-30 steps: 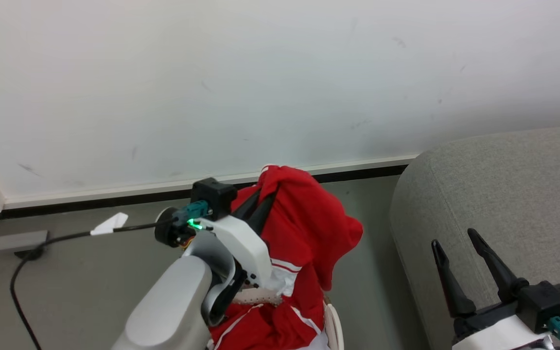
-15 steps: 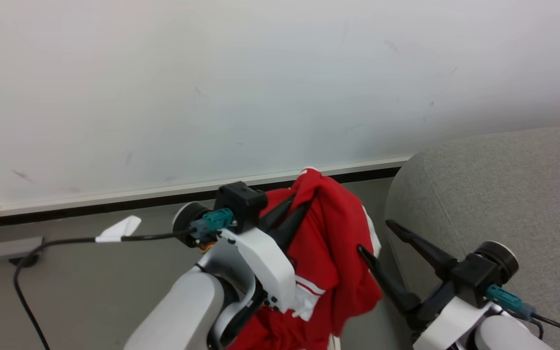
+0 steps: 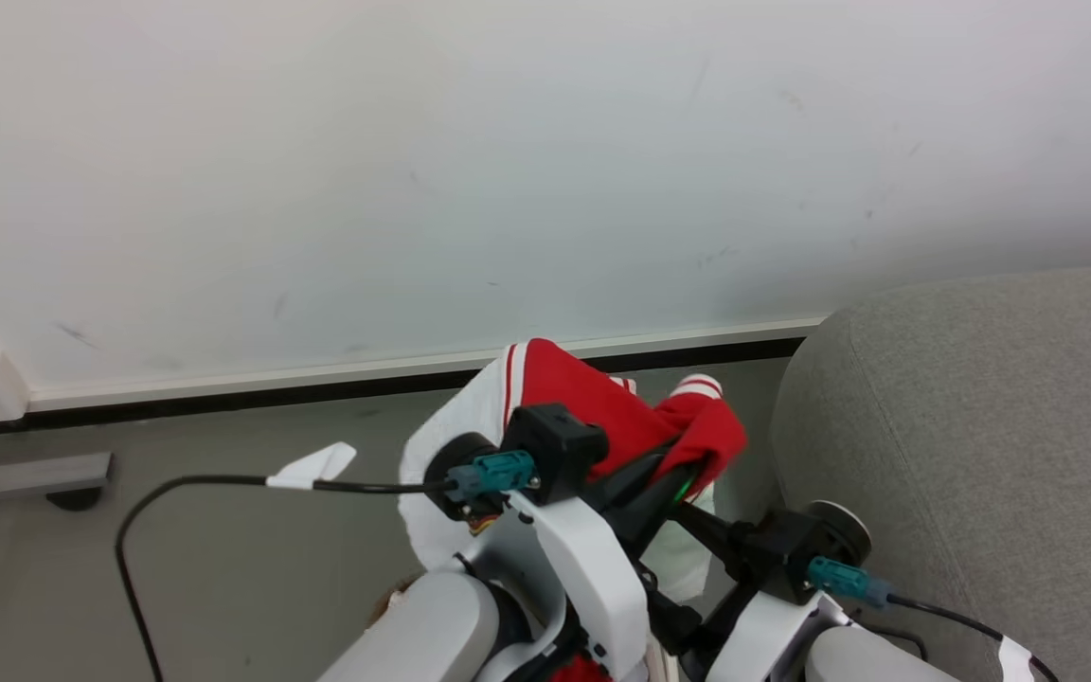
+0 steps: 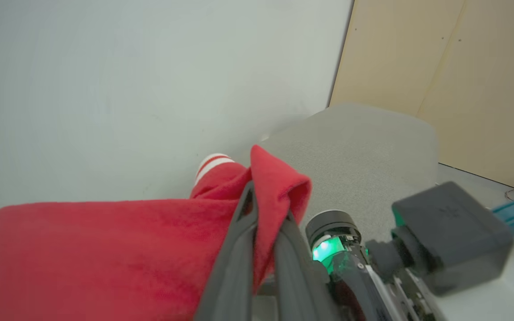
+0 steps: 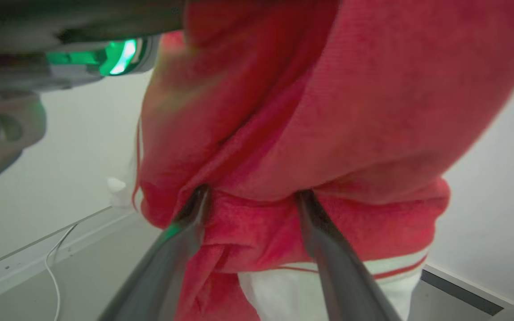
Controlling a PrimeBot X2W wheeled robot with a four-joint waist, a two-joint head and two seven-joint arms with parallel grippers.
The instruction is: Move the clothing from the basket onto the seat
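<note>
Clothing [image 3: 602, 407] clamped in closed left gripper [image 4: 268, 200], aloft just left of seat [image 3: 981, 398], not yet over it; hangs down from jaws; right gripper [image 5: 252, 194], nearer seat, spread wide with red fold between fingertips [image 5: 185, 232], unclamped; likely needs carrying rightward onto seat.

one garment [image 3: 593, 403], two end effectors [image 4: 266, 209] [image 5: 252, 194], one sofa [image 3: 981, 426]

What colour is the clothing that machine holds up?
The clothing is red with white panels and striped trim, clearest in the head view.
</note>
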